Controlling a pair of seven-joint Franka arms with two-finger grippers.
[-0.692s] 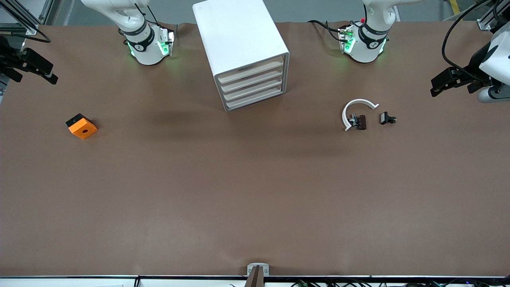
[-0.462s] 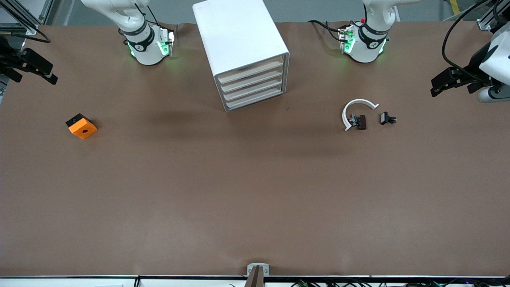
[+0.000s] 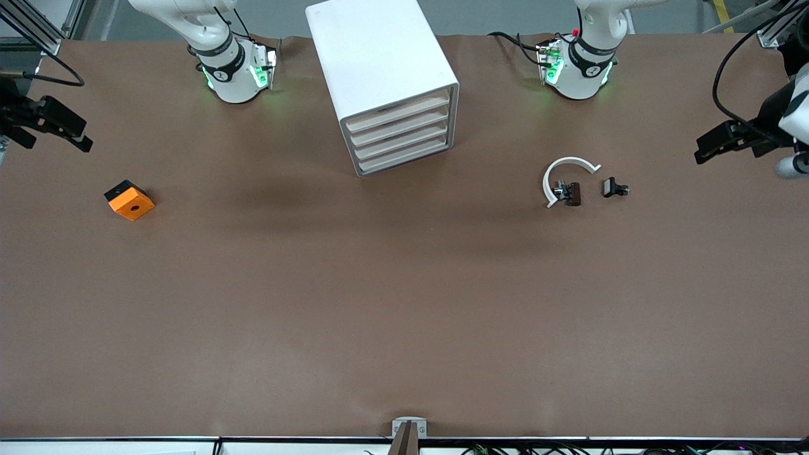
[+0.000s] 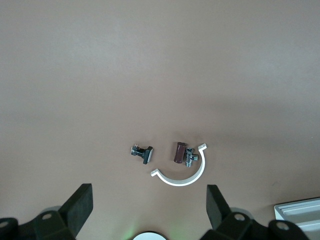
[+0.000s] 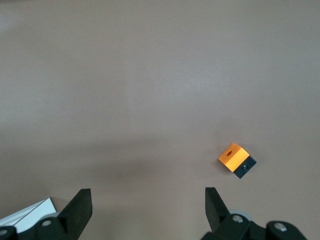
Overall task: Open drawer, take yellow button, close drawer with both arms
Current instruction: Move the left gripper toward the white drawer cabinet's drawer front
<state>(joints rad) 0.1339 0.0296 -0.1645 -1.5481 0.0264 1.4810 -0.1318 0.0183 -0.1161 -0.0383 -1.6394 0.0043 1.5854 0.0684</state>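
The white drawer cabinet (image 3: 379, 69) stands between the two arm bases, and all of its drawers (image 3: 399, 136) are shut. The button is out of view. My left gripper (image 3: 709, 146) hangs open and empty over the left arm's end of the table; its wrist view shows its fingers wide apart (image 4: 150, 200) above the white arc and two small dark parts. My right gripper (image 3: 74, 134) hangs open and empty over the right arm's end; it also shows wide open in the right wrist view (image 5: 147, 200). Neither gripper is close to the cabinet.
An orange square block (image 3: 129, 200) with a black hole lies near the right gripper, seen also in the right wrist view (image 5: 234, 157). A white arc (image 3: 564, 172) and two small black-brown parts (image 3: 572, 193) (image 3: 614, 188) lie toward the left arm's end.
The left gripper has drifted outward toward its end of the table. The right gripper has shifted slightly. The cabinet and the loose parts have not moved.
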